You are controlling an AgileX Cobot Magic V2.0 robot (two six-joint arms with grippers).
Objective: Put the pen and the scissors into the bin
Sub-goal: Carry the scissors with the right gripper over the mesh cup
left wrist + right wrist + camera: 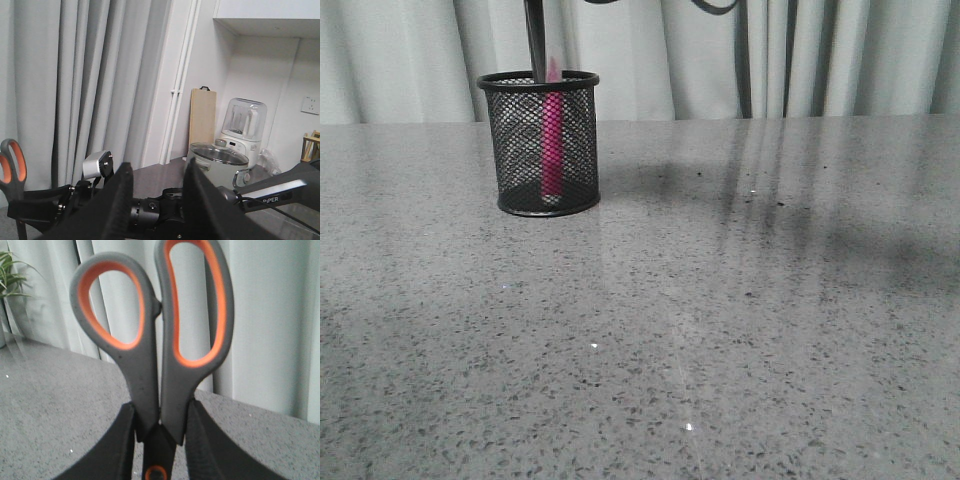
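Note:
The bin [582,120] stands upright on the grey speckled table left of centre. The pen [552,140] stands inside it, its pink end just above the rim. My right gripper [161,410] is shut on the scissors [150,370] just above the orange pivot screw, handles up. In the front view their dark blades [535,40] come down from the top edge into the mouth of the bin. Both handles of the scissors [11,170] show in the left wrist view. My left gripper [159,167] is open and empty, raised and facing the room. Neither gripper shows in the front view.
Pale curtains [770,55] hang behind the table's far edge. The left wrist view shows a wooden board [202,120], a blender [243,125] and a lidded pot [217,162] on a far counter. A plant [9,270] shows in the right wrist view.

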